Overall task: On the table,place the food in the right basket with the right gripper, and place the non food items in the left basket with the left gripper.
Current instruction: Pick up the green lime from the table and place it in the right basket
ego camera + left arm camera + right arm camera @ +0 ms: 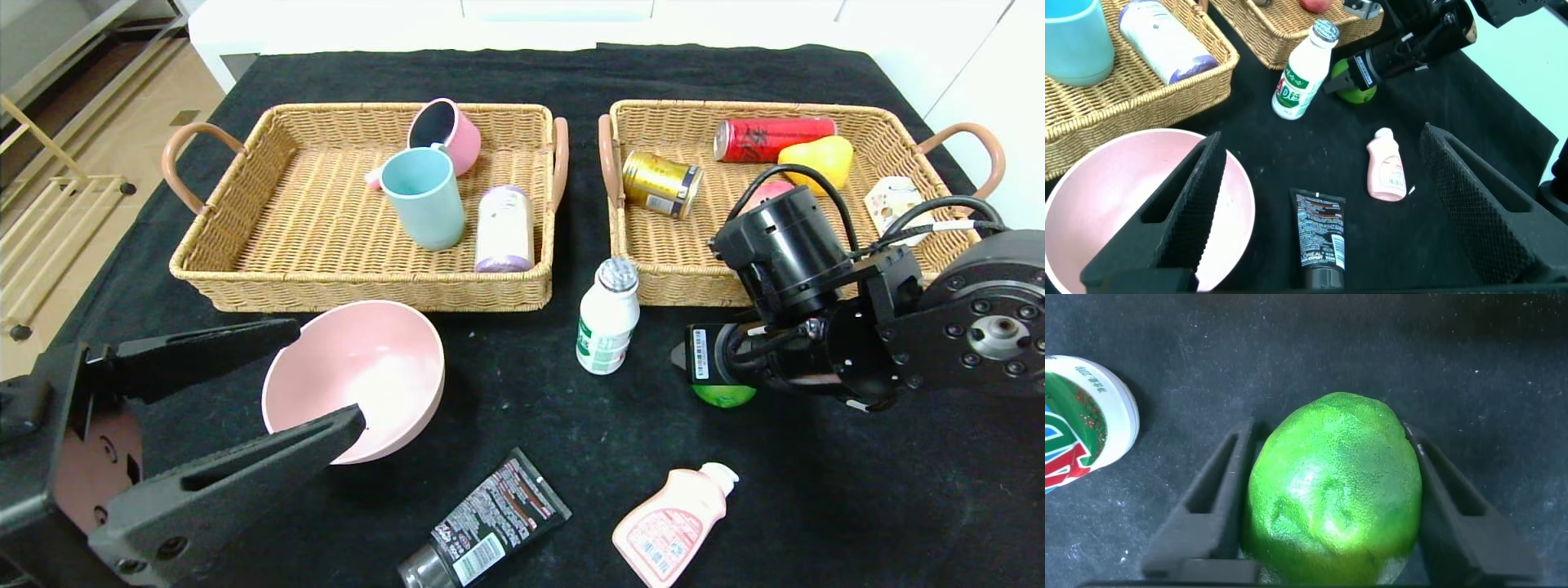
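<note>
The lime (1333,486), round and bright green with a pebbled, glossy skin, sits low in the centre of the right wrist view with the right gripper (1331,514) closed on it, one black finger pressed against each side. In the head view only a green sliver of the lime (724,396) shows, right of centre, under the gripper's wrist with its white barcode sticker, on the black cloth of the table (816,506).

Just left of it stands the small white bottle (608,317) with a green label and silver cap, upright, in front of the right basket (678,286). That basket, at upper right, holds a red can (774,138), a gold can (661,184), a yellow fruit (816,157), a pale packet (894,202) and the pink-red peach (767,192), partly hidden by the arm.

At the bottom of the frame lie the pale pink bottle (673,527) with a white cap and the black squeeze tube (490,523).

At lower left, the left gripper (261,392) has its jaws wide open above the table at the left side of the large pink bowl (359,376). Behind, at upper left, the left basket (245,269) holds a teal cup (424,196), a pink cup (447,135) and a white container (504,229).
</note>
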Action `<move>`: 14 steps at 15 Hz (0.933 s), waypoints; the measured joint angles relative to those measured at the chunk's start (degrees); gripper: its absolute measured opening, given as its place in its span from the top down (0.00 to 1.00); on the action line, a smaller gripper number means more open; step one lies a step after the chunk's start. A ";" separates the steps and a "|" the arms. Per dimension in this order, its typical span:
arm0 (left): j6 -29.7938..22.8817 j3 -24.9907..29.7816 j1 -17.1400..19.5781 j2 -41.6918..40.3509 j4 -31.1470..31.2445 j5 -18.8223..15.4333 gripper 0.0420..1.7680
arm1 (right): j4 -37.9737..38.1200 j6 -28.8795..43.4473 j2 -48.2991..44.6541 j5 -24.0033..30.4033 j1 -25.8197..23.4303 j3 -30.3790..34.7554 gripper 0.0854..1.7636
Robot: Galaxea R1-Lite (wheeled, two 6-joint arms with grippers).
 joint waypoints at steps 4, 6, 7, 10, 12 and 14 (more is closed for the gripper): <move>0.00 0.00 0.00 0.00 0.02 0.00 0.03 | 0.00 0.09 0.07 0.02 -0.02 0.00 0.36; 0.00 0.00 0.00 0.00 0.02 -0.01 0.03 | 0.00 0.13 0.10 0.02 -0.02 0.05 0.37; 0.00 0.00 0.00 -0.02 0.02 0.00 0.03 | 0.00 0.13 0.10 0.02 -0.02 0.06 0.37; 0.00 -0.06 0.00 -0.20 0.02 0.00 0.03 | 0.00 0.02 0.10 0.07 -0.02 0.13 0.37; 0.00 -0.06 0.04 -0.11 0.02 0.00 0.03 | 0.02 -0.04 -0.04 0.07 0.02 0.15 0.37; 0.00 -0.09 0.04 -0.09 0.02 0.00 0.03 | 0.33 -0.09 -0.89 0.09 0.17 0.20 0.37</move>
